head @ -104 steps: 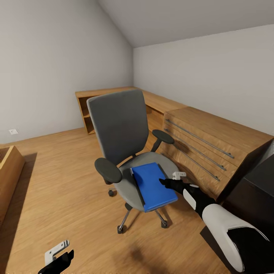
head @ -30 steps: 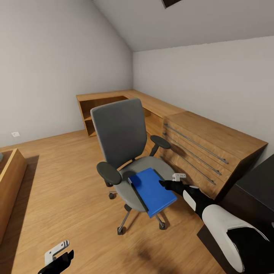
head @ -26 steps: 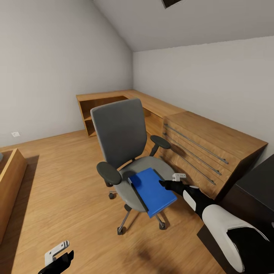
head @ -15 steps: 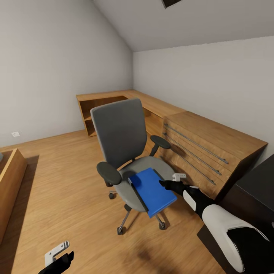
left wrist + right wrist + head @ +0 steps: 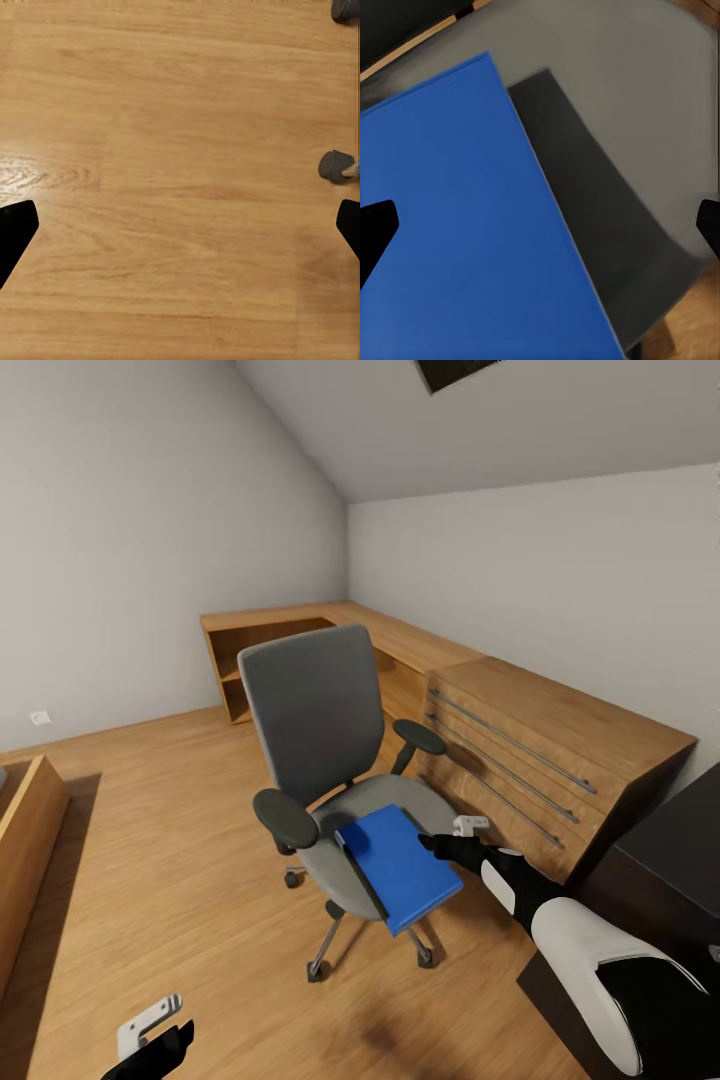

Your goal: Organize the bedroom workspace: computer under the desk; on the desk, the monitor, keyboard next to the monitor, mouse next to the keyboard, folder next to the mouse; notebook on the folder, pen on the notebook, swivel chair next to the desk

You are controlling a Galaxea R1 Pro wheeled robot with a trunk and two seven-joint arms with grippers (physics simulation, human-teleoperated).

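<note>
Flat bright blue folder (image 5: pixel 398 864) on the grey swivel chair (image 5: pixel 318 732)

No writing is legible. Its long axis runs from chair back toward the seat's front edge, which it overhangs; right pincer (image 5: pixel 436 842) is open above its edge, not gripping it.

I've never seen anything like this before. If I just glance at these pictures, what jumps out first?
Probably the bright blue folder, lying on the grey seat of the swivel chair in the middle of the wooden floor, with its near corner sticking out past the seat's front edge. The robot's right pincer reaches to the folder's right edge, its white and black arm stretching in from the lower right. To the right of the chair, a light wooden chest of drawers runs along the wall.
</note>
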